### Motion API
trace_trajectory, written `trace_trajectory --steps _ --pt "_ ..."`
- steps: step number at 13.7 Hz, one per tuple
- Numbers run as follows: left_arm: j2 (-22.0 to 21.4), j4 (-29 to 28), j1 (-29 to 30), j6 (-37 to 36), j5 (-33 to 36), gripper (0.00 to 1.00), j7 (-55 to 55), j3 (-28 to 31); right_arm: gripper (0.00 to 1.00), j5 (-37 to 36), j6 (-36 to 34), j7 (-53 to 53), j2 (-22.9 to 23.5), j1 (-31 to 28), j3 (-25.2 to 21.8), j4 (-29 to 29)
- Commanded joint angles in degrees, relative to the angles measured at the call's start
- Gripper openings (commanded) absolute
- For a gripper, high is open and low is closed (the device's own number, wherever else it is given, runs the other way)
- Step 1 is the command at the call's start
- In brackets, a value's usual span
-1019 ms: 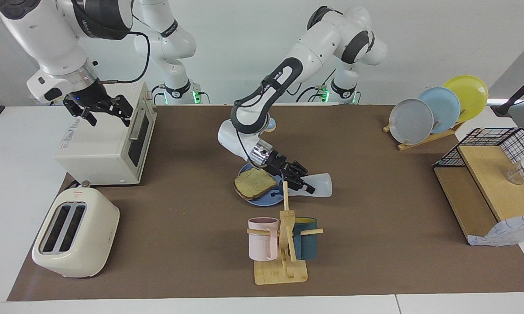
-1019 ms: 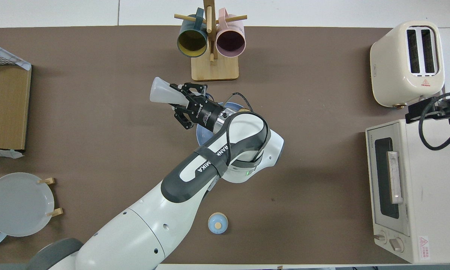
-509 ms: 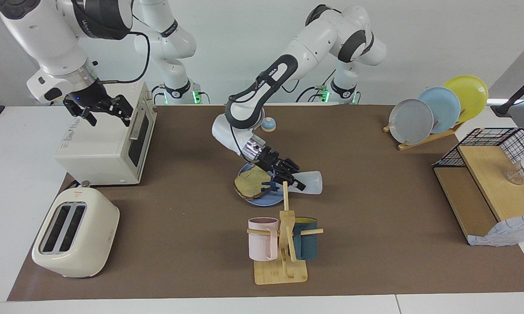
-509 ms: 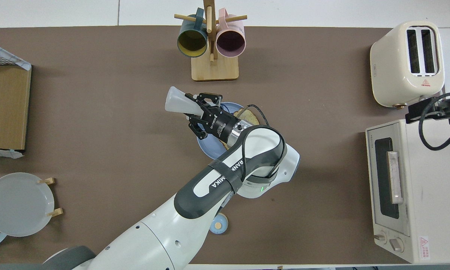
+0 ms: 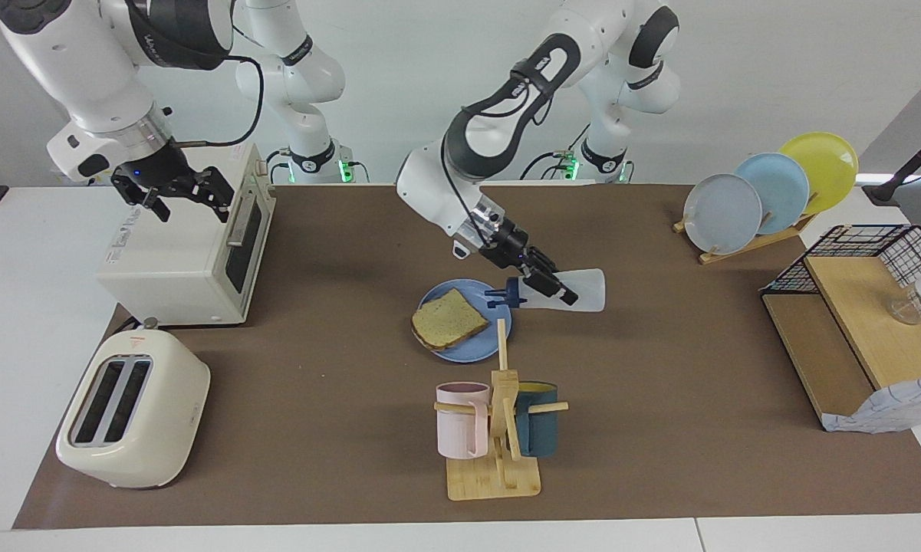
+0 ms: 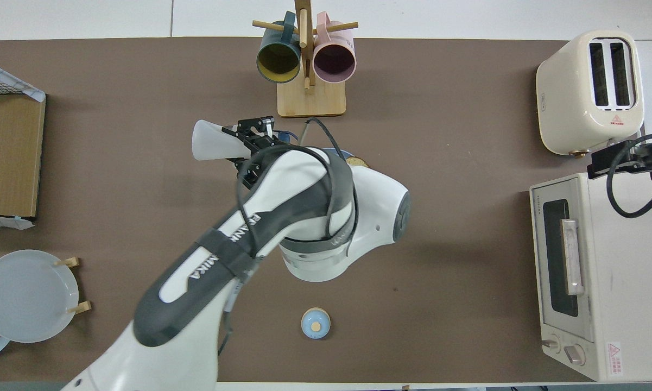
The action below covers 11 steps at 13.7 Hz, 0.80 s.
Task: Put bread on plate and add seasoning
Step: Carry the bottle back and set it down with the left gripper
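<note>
A square slice of toasted bread lies flat on a round blue plate at the centre of the facing frame, so the first half of the task looks done. The seasoning bottle, translucent white with a dark blue cap, is held on its side just right of the plate in that frame, cap pointing toward the plate's rim. A second ago the bottle hung lower, right beside the bread; it has since been lifted and drawn away toward the right of the frame, leaving the whole slice uncovered. That suggests a shaking pass over the bread, either between strokes or finished. The left gripper is clamped tightly around the bottle near its neck. Its arm reaches down from the upper middle of the frame, elbow raised high, wrist angled down and to the right. The right gripper hangs with fingers spread wide over a white toaster oven at the upper left, waiting.
</note>
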Motion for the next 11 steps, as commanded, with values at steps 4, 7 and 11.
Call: trace_trajectory --steps 4,7,11 --pt "-12.90 -6.41 16.75 21.03 -29.13 0.00 -2.46 0.11 1.00 -0.12 0.52 -1.06 -0.87 -0.44 0.31 -0.82" --pt "-12.47 -7.11 22.99 34.02 -41.45 0.00 -10.00 0.12 1.00 -0.12 0.52 -1.06 -0.87 -0.44 0.31 -0.82" --pt "-11.33 -13.60 28.28 59.23 -51.48 0.00 -20.12 0.12 1.00 -0.12 0.43 -1.06 -0.87 -0.44 0.31 -0.82"
